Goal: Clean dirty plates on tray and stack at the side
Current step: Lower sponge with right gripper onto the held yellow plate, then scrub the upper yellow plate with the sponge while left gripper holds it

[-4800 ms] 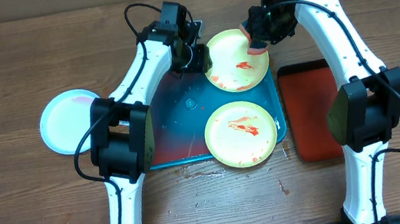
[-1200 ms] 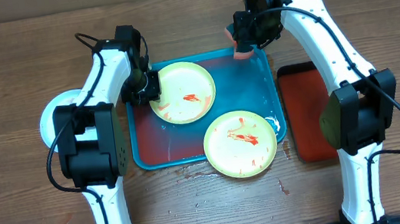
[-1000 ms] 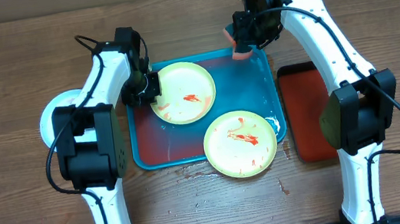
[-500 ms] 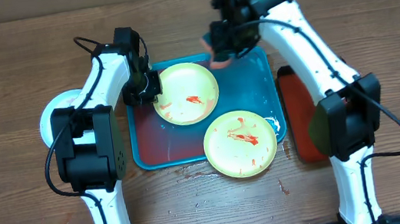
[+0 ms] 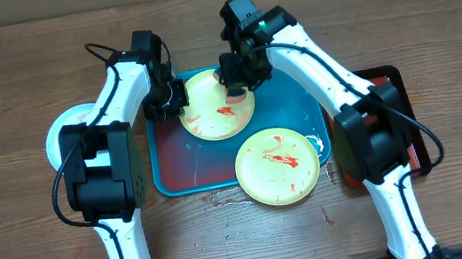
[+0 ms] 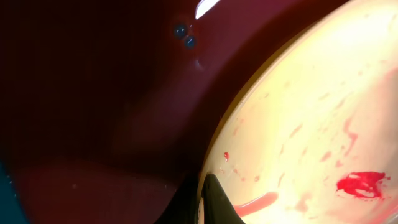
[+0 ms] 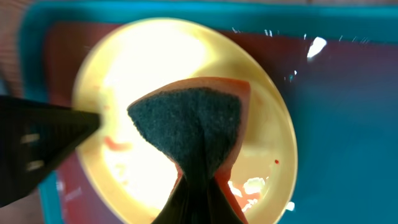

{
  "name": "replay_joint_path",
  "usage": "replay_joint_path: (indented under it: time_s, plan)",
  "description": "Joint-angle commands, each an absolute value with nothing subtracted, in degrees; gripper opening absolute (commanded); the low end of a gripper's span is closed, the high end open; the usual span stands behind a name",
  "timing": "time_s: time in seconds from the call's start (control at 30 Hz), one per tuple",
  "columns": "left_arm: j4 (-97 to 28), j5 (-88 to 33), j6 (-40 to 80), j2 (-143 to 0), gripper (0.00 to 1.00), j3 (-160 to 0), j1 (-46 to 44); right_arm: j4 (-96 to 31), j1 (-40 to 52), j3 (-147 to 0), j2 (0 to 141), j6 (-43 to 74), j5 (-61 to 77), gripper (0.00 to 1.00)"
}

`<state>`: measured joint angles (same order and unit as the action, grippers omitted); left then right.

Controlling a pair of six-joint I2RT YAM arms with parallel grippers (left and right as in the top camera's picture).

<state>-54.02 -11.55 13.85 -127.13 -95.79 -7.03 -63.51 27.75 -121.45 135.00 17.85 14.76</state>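
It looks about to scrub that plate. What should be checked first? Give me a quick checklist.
1. Left end effector clamped on upper plate's rim: ok.
2. Sponge gripped by right end effector: ok.
3. Sponge over that plate: ok.
4. Sponge touching the plate: cannot tell.
5. Plate inside the tray: ok.
6. Plate clean: not ok, red smears show.
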Motion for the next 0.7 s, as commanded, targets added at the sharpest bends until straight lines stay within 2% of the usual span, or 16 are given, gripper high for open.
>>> replay_joint_path:
  time_s: [0.0,0.23,0.67]
  plan:
    - [-53.06,-10.15,15.49,-129.23,0.04,-93.86,-7.49,-63.0,27.75,-121.08,137.51,18.31,14.33,0.04]
    - [-53.04,-10.5,15.7,-129.23,0.04,-93.86,-7.11,-63.9,27.75,-121.05,141.32,21.08,14.59,0.04]
    - [-51.83,-15.11,15.68,-129.23,0.04,-93.86,-6.33,-59.64,30.81,-121.08,145.69,21.5,27.7,0.04]
